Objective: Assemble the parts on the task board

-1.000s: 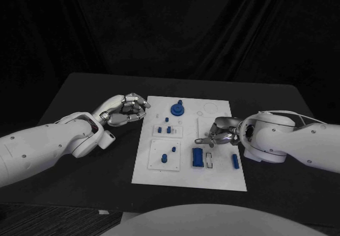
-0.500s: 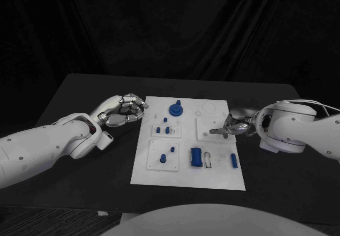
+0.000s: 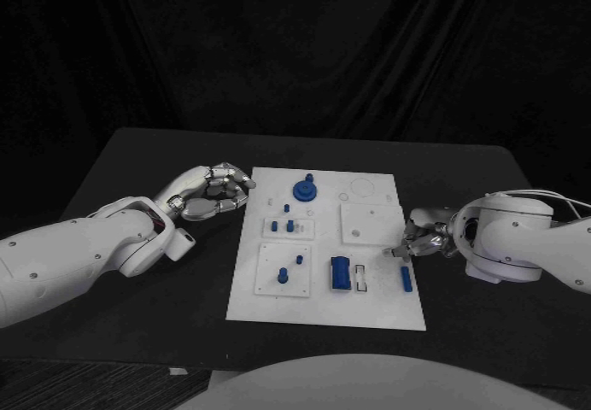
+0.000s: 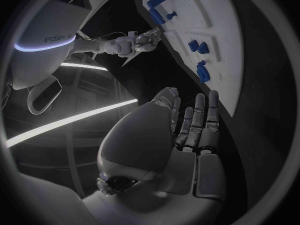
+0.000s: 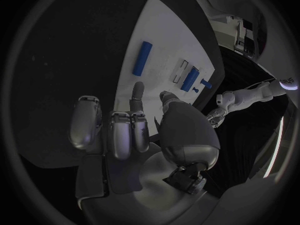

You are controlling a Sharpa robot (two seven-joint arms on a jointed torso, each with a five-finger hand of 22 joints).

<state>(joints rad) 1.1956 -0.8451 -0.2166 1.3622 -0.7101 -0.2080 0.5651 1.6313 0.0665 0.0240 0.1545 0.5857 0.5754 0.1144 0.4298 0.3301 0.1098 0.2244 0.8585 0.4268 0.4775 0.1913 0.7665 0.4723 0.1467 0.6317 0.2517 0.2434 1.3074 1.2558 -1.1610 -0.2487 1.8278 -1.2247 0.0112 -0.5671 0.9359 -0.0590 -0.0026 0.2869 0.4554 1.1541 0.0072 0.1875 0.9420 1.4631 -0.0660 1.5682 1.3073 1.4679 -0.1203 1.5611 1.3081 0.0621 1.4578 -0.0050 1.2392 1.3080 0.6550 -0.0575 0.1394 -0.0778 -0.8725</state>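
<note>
Black table: we see it carrying the white board at its middle.
Board: it lies flat between the two arms, with small raised white plates on it.
Parts: we count several blue pieces on the board; a knobbed one stands near the far edge, small pegs sit in the left plates, a thick block stands near the middle, and a slim bar lies near the right edge.
Left hand: we find it above the table just beside the board's left edge, fingers curled inward with nothing in them.
Right hand: it hangs at the board's right edge near the slim bar, fingers partly curled; in the right wrist view we see nothing held, though we cannot tell whether a fingertip touches the board.
</note>
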